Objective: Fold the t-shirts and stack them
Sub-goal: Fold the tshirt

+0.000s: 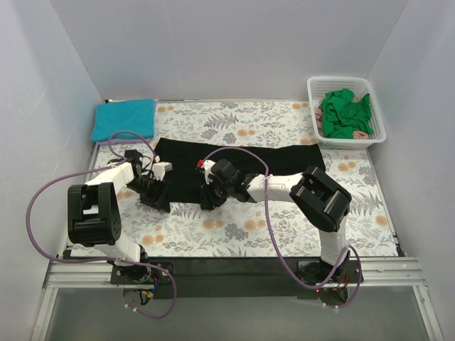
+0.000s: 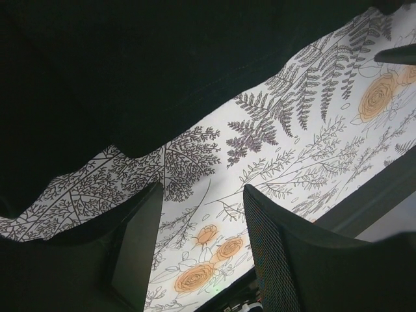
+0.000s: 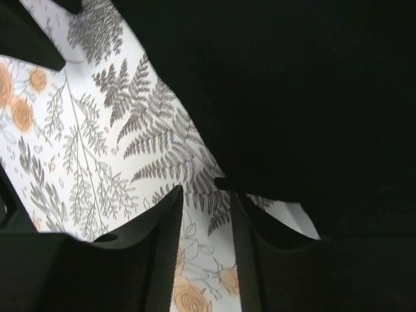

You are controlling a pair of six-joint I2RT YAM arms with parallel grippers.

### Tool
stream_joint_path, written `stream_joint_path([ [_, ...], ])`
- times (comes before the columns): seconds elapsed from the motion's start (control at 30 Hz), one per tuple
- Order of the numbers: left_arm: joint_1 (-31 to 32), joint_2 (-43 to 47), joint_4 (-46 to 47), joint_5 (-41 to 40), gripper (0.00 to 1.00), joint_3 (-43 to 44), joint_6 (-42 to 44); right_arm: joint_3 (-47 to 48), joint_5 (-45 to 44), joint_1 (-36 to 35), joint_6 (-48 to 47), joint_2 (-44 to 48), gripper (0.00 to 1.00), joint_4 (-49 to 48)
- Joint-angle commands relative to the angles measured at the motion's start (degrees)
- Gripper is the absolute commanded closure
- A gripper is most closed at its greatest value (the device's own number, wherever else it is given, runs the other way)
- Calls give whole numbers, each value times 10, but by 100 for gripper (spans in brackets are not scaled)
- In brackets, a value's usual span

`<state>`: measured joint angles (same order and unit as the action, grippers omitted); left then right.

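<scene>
Black cloth takes up the middle of the table: the big black shirt [image 1: 270, 158] lies spread flat across the flowered table cover [image 1: 284, 220], its long near edge facing the arms. Both arms are bent low over that near edge, left of the shirt's middle, which looks to me like the setup for picking up the hem and folding it away from them.

The left gripper [image 1: 155, 193] sits at the shirt's near left corner. In its own camera the two fingers [image 2: 140, 240] stand well apart, fern print showing between them and the black hem just beyond the tips, so nothing is held. The right gripper [image 1: 210, 197] is further along the same edge. Its jaws are parted more narrowly, also with bare cover between them, and the shirt's edge comes right up beside one fingertip.

A teal shirt [image 1: 124, 119] already lies folded at the far left corner, probably the base of the stack. Green shirts [image 1: 345, 114] wait bunched in the white basket [image 1: 313, 85] at the far right.
</scene>
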<state>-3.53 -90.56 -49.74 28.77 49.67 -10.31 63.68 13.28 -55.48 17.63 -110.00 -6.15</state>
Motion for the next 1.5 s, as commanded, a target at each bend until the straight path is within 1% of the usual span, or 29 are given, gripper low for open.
stream_joint_path([
  [0.0,0,-1,24,-1,48,3,-9,25,-12,-4,20,-28,60,-16],
  [0.03,-1,-1,24,-5,48,3,-11,28,-10,-4,21,-30,68,-15],
  [0.1,0,-4,30,-9,48,0,-14,35,-4,-3,22,-30,77,-14],
  [0.13,-1,-4,34,-13,49,-2,-18,34,-2,-2,21,-28,84,-15],
  [0.2,0,-5,41,-16,49,-3,-23,29,1,-2,21,-17,88,-14],
  [0.33,0,-12,64,-32,53,10,-60,23,7,0,19,-4,99,-14],
  [0.43,0,-20,64,-18,55,17,-67,29,29,5,21,-1,99,-14],
  [0.63,0,-24,89,-45,56,7,-84,46,75,13,23,6,99,-15],
  [0.9,1,-23,108,-87,59,13,-102,41,83,20,27,7,99,-16],
  [1.17,1,-11,111,-123,60,4,-100,21,77,22,28,22,99,-14],
  [1.27,1,-9,110,-114,60,5,-104,10,73,27,27,34,84,-4],
  [1.3,1,-11,111,-114,60,6,-107,7,71,27,26,36,77,-2],
  [1.4,3,-15,119,-120,60,10,-112,3,72,34,23,46,69,9],
  [1.47,3,-19,124,-125,60,12,-116,0,66,36,20,50,67,16],
])
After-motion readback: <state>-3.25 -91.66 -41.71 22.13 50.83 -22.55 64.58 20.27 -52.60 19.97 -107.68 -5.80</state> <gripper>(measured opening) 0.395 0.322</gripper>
